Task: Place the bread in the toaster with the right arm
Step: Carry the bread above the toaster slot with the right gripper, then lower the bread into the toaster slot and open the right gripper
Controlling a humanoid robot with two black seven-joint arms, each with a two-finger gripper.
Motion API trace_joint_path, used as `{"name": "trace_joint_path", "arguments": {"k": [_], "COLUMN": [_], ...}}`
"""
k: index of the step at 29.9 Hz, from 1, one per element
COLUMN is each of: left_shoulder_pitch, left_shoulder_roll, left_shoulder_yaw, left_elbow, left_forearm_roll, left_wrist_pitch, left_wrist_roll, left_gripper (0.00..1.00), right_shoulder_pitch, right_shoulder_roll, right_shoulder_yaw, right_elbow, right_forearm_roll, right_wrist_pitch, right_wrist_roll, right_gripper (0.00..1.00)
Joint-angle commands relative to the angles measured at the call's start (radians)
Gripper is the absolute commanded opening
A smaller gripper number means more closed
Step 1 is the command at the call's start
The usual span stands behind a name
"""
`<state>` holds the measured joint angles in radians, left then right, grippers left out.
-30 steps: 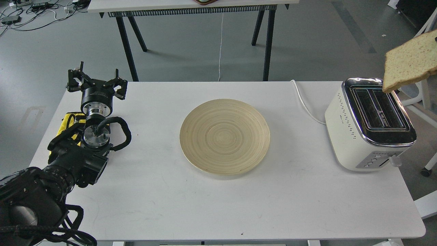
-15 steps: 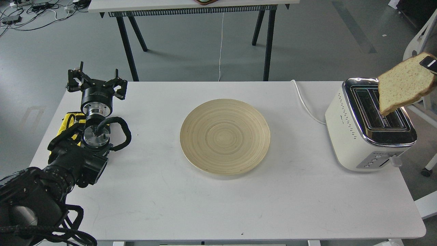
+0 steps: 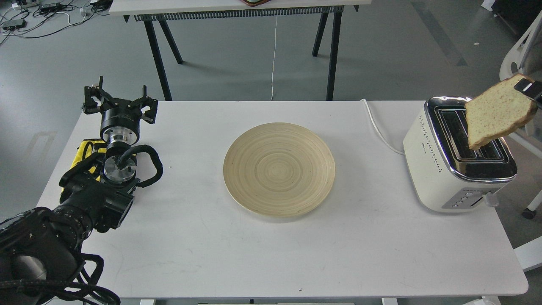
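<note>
A slice of tan speckled bread [image 3: 496,112] hangs tilted over the cream-white toaster [image 3: 455,154], its lower corner at the slots in the chrome top. My right gripper [image 3: 529,89] shows only as a black-and-grey fingertip at the right edge, pinching the bread's upper corner; the rest of the right arm is out of view. My left gripper [image 3: 120,101] rests over the table's far left edge with its fingers spread wide, holding nothing.
A round bamboo plate [image 3: 279,168] lies on the white table [image 3: 271,254]. A white cord [image 3: 379,131] runs from the toaster to the back edge. A yellow item [image 3: 84,152] lies under my left arm. A second table [image 3: 237,6] stands behind.
The bread has come down and leftward from above the toaster's right side until its lower corner meets the slots. The left arm has not moved.
</note>
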<state>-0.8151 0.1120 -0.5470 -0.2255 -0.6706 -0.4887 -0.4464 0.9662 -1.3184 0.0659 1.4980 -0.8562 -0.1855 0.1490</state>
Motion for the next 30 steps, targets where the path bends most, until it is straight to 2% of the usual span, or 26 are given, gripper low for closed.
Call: {"name": "trace_joint_path", "arguments": {"k": [1, 14, 30], "left_shoulder_pitch": [-0.001, -0.001, -0.001], "left_shoulder_roll": [0.000, 0.000, 0.000], "left_shoulder_yaw": [0.001, -0.001, 0.001], "left_elbow": [0.000, 0.000, 0.000], "left_forearm_roll": [0.000, 0.000, 0.000], "left_wrist_pitch": [0.000, 0.000, 0.000], "left_wrist_roll": [0.000, 0.000, 0.000], "left_gripper": [1.00, 1.00, 1.00], "right_shoulder_pitch": [-0.003, -0.029, -0.038], "right_shoulder_roll": [0.022, 0.088, 0.196], "right_shoulder_yaw": [0.000, 0.000, -0.017], "right_elbow": [-0.007, -0.119, -0.136], "right_forearm_roll": [-0.001, -0.001, -0.001], "right_wrist_pitch": [0.000, 0.006, 0.015], "right_wrist_roll": [-0.003, 0.000, -0.006], "right_gripper": [0.20, 0.20, 0.21]}}
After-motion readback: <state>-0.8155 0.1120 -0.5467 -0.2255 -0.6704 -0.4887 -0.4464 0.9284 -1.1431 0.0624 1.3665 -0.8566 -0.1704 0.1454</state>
